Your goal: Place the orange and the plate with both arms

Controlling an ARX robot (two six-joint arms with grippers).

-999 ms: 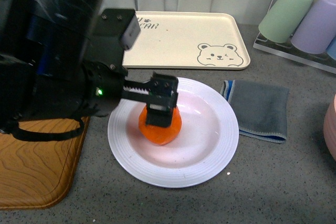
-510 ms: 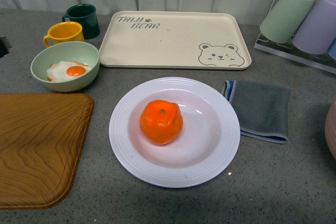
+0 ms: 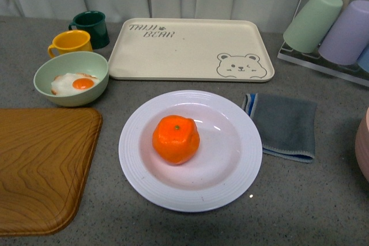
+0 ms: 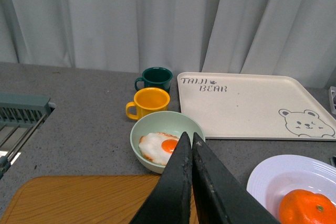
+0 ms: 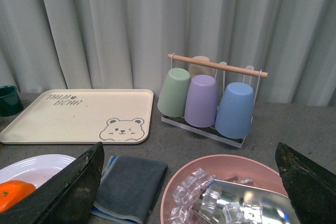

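The orange sits inside the white ridged plate at the middle of the grey counter, a little left of the plate's centre. Neither arm shows in the front view. In the left wrist view my left gripper is shut and empty, raised above the counter, with the green bowl behind its tips and the orange in the plate off to one side. In the right wrist view my right gripper is open and empty, its fingers wide apart, with the orange and plate at the frame's edge.
A pale green bowl with a fried egg, a yellow mug and a dark green mug stand at back left. A cream bear tray lies behind the plate. A wooden board, a grey cloth, a cup rack and a pink bowl of ice cubes surround it.
My left arm was over the plate with its gripper at the orange one second ago; it has withdrawn out of the front view, leaving the orange in the plate.
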